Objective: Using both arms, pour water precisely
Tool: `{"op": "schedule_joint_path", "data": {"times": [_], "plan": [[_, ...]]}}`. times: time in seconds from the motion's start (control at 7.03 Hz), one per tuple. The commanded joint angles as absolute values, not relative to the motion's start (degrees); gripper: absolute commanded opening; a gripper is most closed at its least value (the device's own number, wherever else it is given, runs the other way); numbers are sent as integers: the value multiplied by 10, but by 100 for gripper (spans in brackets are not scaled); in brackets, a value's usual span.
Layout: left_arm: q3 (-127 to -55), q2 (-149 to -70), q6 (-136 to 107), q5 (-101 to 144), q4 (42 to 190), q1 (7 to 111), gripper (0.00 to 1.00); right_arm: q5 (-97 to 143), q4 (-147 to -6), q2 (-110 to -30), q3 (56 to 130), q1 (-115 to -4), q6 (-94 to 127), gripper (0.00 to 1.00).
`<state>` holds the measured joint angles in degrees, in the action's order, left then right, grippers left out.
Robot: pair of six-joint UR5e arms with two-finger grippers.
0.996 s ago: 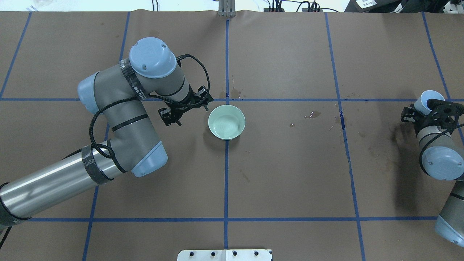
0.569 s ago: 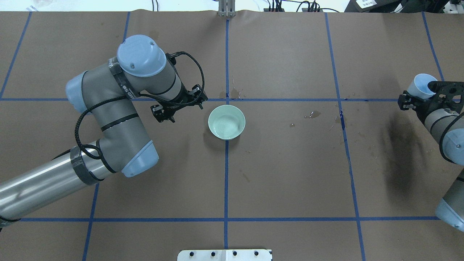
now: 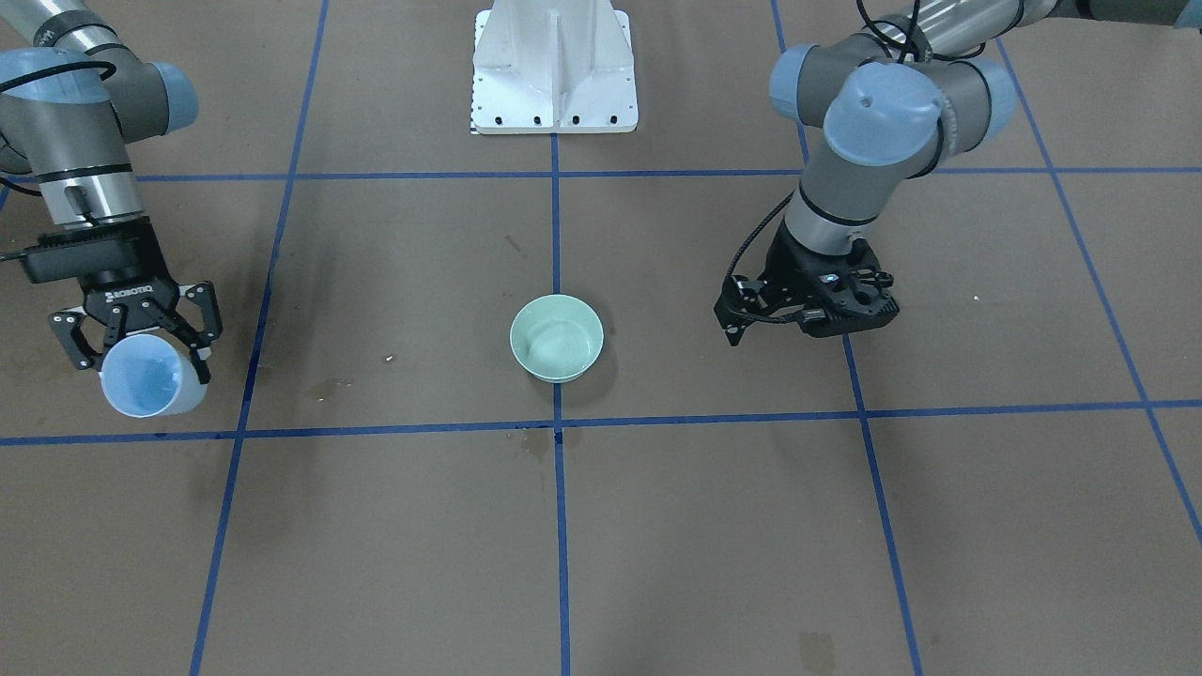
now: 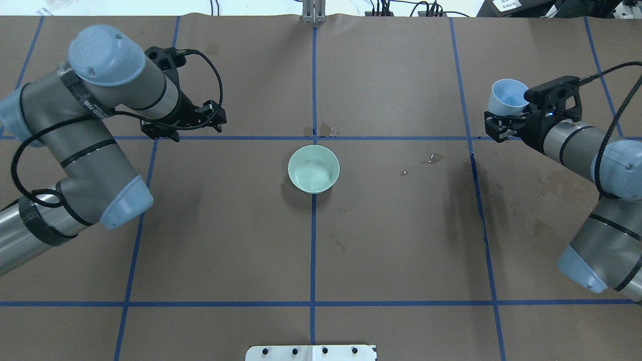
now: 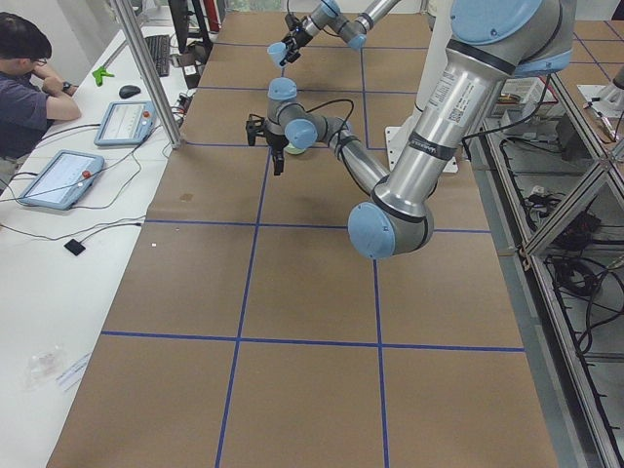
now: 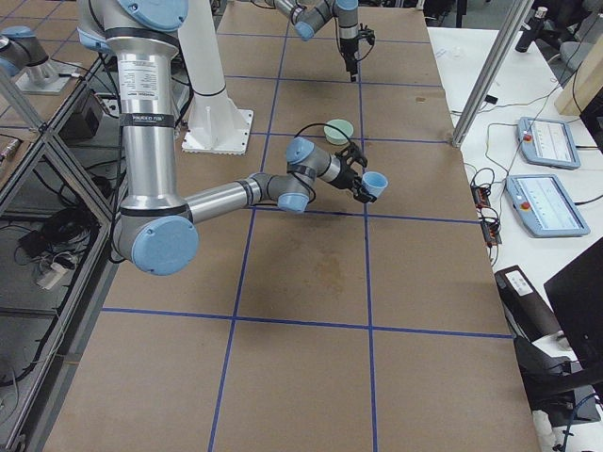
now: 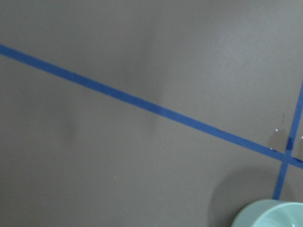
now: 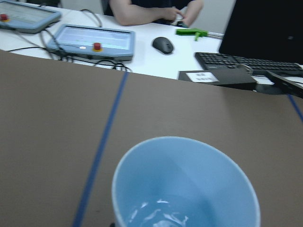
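Observation:
A pale green bowl stands at the table's middle, with nothing to be seen inside. My right gripper is shut on a light blue cup, held above the table far to the bowl's right. The right wrist view shows a little water glinting in the cup's bottom. My left gripper is open and empty, hanging over the table left of the bowl. The bowl's rim shows in the left wrist view's corner.
Blue tape lines cross the brown paper. Dark wet stains lie between the bowl and the cup, and more lie just beyond the bowl. The white pedestal stands at the robot's side. Operators' desks with pendants lie past the far edge.
My left arm has drawn back from beside the bowl, going left and farther away. My right arm has swung in from the table's right edge toward the middle, carrying the cup.

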<state>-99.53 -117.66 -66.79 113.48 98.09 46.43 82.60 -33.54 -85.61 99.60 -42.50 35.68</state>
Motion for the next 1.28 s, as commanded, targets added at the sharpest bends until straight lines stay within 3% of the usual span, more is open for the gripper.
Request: {"op": "schedule_joint_path", "data": {"times": [0.0,0.14,0.71,1.14], "plan": [[-1030,-1101,-510,1135,981,521,100,941,-311,-790,992,-422,286,0],[-1044,-1079,-491,1136,981,533,100,986,-319,-750,973,-418,290,0],[-1056,-1071,-404,1136,950,566,100,984,-342,-729,969,-334,282,0],[-1070,-1047,-349,1136,928,584,100,967,-446,-678,969,-295,273,0]]}}
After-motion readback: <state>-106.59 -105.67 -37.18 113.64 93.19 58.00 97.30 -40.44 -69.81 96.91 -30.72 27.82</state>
